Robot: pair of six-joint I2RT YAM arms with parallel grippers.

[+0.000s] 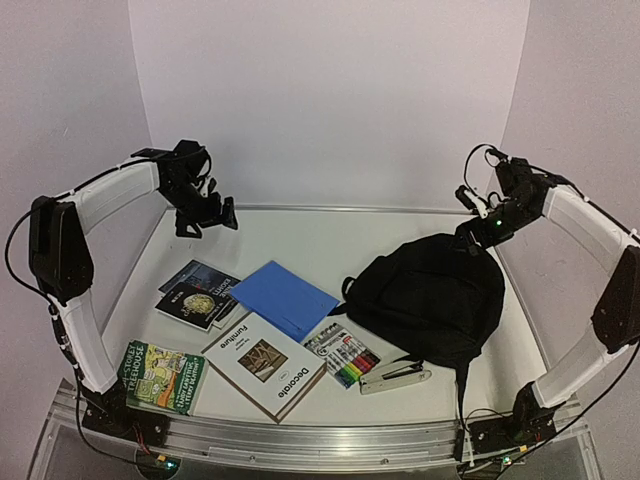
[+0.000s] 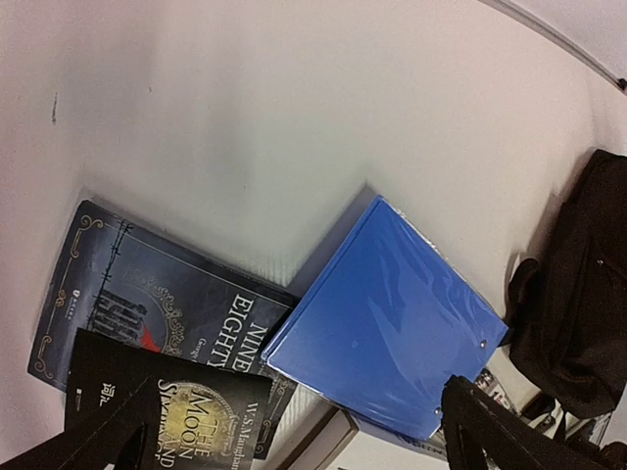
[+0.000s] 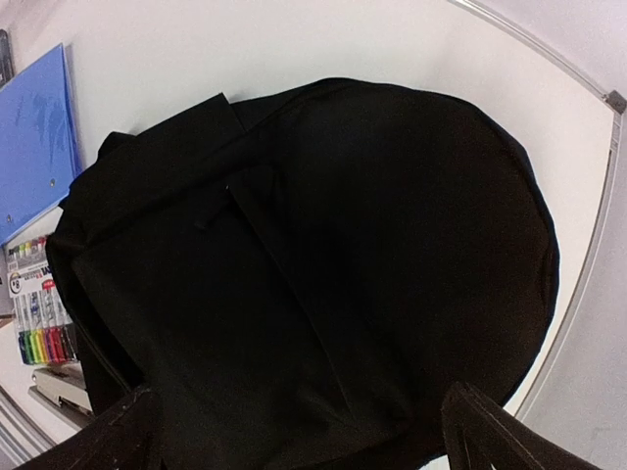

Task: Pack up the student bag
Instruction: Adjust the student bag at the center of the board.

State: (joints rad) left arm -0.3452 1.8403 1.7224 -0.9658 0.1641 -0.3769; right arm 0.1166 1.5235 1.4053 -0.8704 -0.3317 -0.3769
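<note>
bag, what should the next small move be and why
Probably lower the right end effector onto the bag to find its zipper. The bag lies flat with no opening showing, that end effector hangs open right above it, and the books, folder and markers all lie outside it.

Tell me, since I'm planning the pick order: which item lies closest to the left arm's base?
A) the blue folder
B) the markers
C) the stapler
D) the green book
D: the green book lies at the near left, right beside the left arm's base, while the other items lie farther to the right.
</note>
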